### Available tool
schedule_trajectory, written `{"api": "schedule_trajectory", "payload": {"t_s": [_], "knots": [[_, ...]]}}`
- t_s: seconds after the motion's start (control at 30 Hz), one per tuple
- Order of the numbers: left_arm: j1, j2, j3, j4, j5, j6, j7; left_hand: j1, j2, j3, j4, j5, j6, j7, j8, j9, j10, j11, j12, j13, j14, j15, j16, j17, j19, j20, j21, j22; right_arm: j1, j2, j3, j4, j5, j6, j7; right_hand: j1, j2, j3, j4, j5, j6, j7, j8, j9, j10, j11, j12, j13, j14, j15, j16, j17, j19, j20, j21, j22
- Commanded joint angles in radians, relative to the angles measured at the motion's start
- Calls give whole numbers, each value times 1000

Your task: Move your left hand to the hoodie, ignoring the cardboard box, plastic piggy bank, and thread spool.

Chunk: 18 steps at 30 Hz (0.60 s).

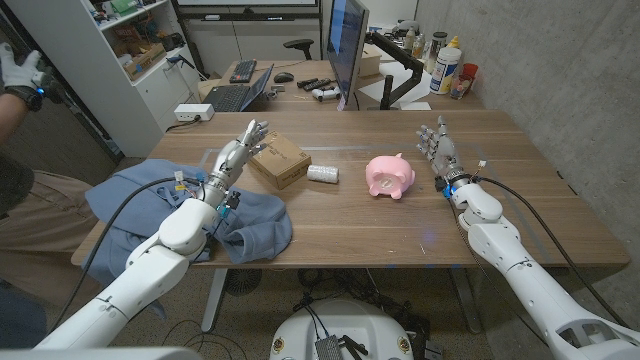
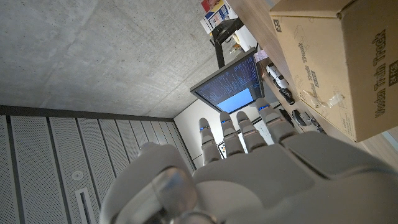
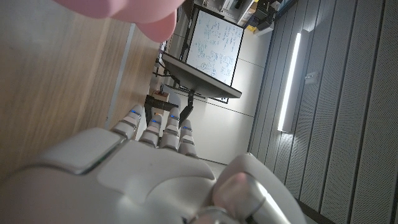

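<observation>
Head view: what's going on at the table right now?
The left robot hand is raised with its fingers apart, holding nothing, just beside the cardboard box, while its forearm lies over the blue hoodie. The right robot hand stands open near the pink piggy bank. A white thread spool lies between box and piggy bank. Judging by this, the left robot hand sits past the hoodie, closer to the box, so the reach doesn't look finished.
</observation>
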<state>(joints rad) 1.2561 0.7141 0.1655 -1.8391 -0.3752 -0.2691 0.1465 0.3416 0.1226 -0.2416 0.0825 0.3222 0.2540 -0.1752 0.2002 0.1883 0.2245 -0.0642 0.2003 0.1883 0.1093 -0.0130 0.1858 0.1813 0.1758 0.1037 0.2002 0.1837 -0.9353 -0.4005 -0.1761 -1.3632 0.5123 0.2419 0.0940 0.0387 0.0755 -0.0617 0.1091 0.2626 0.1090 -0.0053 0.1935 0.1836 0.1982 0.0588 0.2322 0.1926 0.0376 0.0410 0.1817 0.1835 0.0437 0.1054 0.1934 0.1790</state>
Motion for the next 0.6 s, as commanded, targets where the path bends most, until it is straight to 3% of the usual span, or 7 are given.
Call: {"api": "schedule_trajectory", "payload": {"t_s": [0.03,0.6], "knots": [[55,-4,-43,-46,25,1,14,10,-2,-5,2,-1,11,4,3,2,4,3,5,4,-6,0,1,3,-3,4,2,4,7,10,-5,21,-3,6,4,2,31,1,4,1,9,1,0,3,8,1,6,3,-4,8,6,2,-2,9,6,4],[175,18,-135,-187,184,109,64,11,-1,-4,1,-2,13,3,3,2,5,0,5,4,-23,-1,-3,3,-11,-1,0,4,5,13,1,25,0,2,1,2,31,2,4,1,10,2,0,3,8,1,6,3,-5,8,5,2,-2,7,6,4]]}}
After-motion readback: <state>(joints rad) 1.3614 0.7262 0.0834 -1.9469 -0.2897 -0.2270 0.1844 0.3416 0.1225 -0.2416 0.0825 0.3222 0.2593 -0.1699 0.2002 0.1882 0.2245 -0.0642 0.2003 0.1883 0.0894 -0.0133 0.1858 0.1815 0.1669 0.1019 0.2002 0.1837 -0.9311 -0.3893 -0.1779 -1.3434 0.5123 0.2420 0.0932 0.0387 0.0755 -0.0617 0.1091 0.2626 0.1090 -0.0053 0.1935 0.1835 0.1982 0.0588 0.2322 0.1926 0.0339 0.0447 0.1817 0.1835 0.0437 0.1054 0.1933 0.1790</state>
